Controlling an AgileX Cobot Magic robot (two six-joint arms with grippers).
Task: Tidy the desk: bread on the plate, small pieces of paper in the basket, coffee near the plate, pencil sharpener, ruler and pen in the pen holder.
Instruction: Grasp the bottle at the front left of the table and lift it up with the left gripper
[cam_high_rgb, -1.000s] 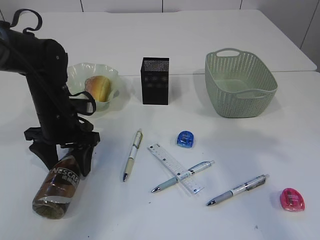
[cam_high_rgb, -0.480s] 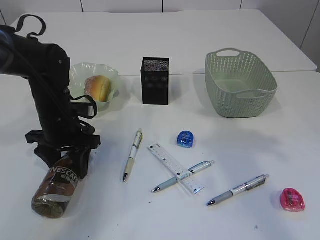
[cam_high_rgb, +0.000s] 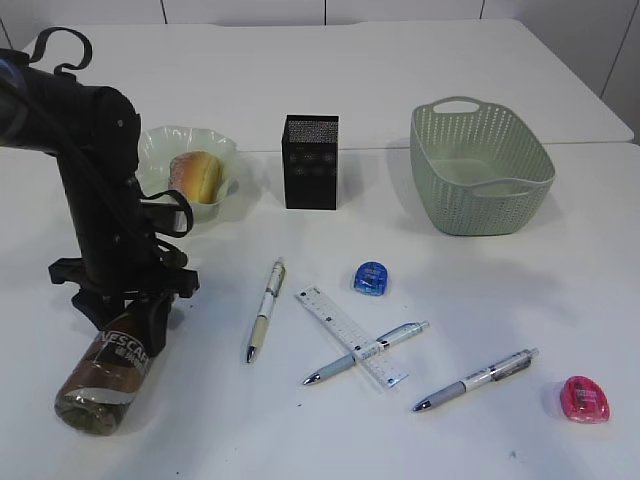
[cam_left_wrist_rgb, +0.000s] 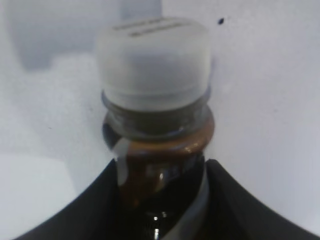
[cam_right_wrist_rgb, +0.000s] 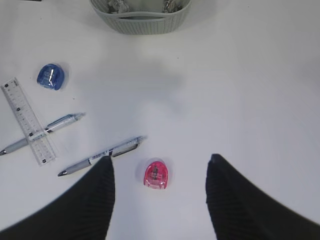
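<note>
On the desk (cam_high_rgb: 420, 80), find the basket (cam_high_rgb: 478, 170) upper right, the plate (cam_high_rgb: 165, 150) with the bread (cam_high_rgb: 196, 175) upper left. At lower left, the coffee (cam_high_rgb: 105, 365) lies flat; the left gripper (cam_high_rgb: 125, 325) straddles its neck, contact unclear. The right gripper (cam_right_wrist_rgb: 159, 192) is spread, empty.

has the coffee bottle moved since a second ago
Yes. The coffee bottle has slid slightly left, away from the pen lying to its right, with the left hand around its neck.
</note>
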